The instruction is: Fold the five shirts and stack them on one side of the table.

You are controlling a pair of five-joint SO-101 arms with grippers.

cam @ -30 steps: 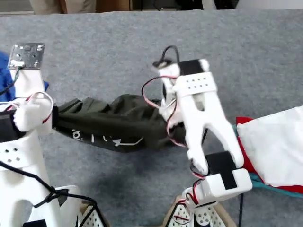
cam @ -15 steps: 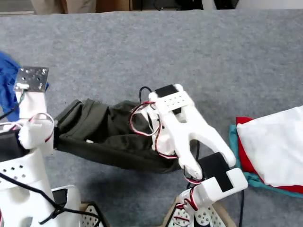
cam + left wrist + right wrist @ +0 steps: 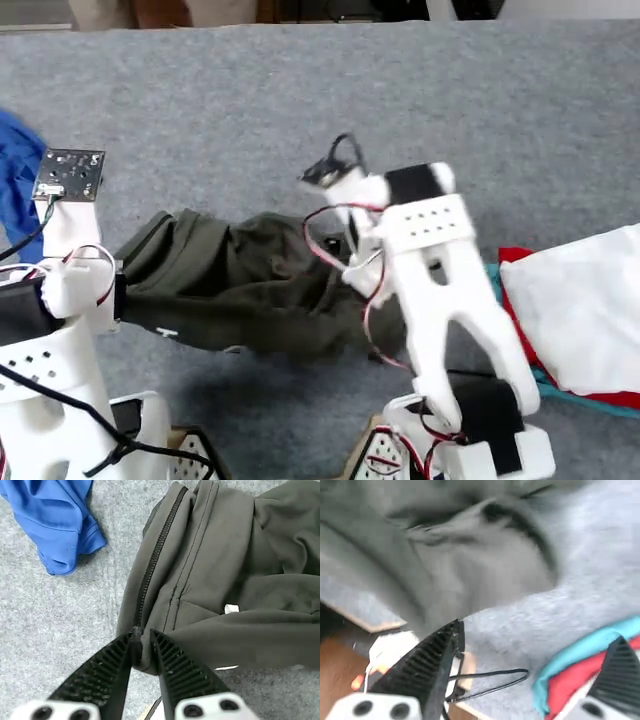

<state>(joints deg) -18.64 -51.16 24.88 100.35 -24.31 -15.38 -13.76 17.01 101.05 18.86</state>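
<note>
Left pincer (image 3: 141, 641) is clamped tight on the zippered edge of the dark green shirt (image 3: 225, 580), which lies crumpled mid-counter (image 3: 300, 100) between the two arms. Right pincer (image 3: 532, 650) gapes wide over that shirt's other end, near the folded stack (image 3: 580, 310) of white, red and teal. A blue shirt (image 3: 55, 520) lies beside the left arm.

Table (image 3: 200, 90): covered in grey felt-like cloth, evenly lit, soft shadows only. Its far edge runs straight across the top of the high view. Beyond it is a dark band (image 3: 350, 10), with beige and brown shapes to one side, not identifiable. Near edge: pale wooden board (image 3: 375, 625), with brown floor (image 3: 340, 675) below.
</note>
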